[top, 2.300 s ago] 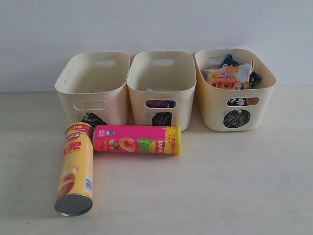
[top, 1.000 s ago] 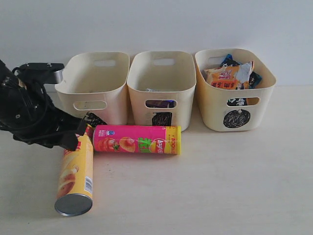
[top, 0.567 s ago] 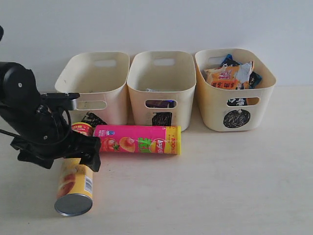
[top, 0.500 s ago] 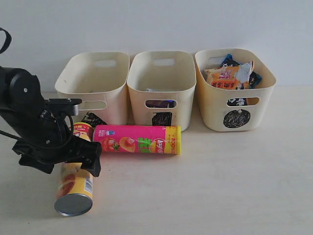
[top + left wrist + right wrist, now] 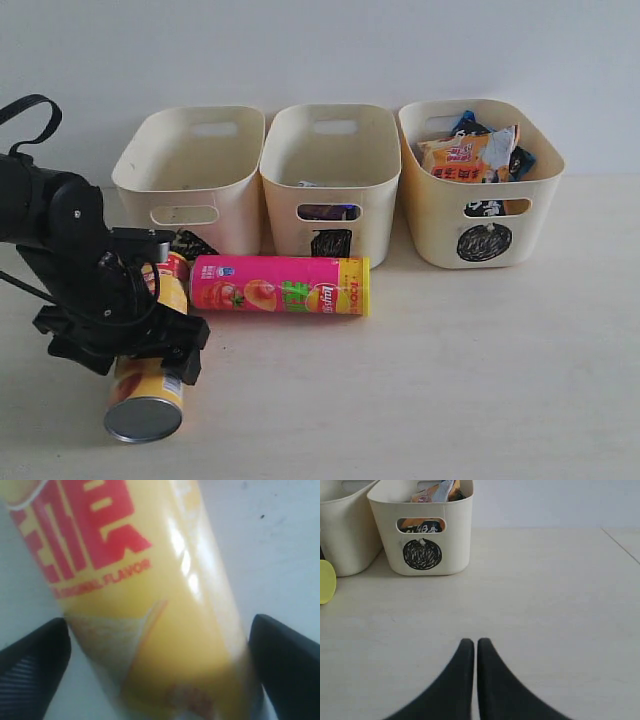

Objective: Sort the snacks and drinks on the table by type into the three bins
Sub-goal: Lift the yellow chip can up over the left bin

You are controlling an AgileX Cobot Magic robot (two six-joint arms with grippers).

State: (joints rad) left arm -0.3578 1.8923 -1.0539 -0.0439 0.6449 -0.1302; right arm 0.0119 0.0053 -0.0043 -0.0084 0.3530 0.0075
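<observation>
Closely flanking the yellow tube (image 5: 150, 590), the left gripper's (image 5: 157, 630) fingers (image 5: 30, 670) spread to its width; whether they press it cannot be told. That tube lies near-left on the table (image 5: 450, 380), before the left bin (image 5: 190, 170). The right gripper's (image 5: 475, 647) fingers meet, empty.

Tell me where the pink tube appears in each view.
Exterior view: the pink tube lies in the middle, before the square bin.
Left wrist view: not in it.
Right wrist view: only its yellow end shows, cut off.
Shared landmark: the circle bin, in exterior and right wrist views.
</observation>
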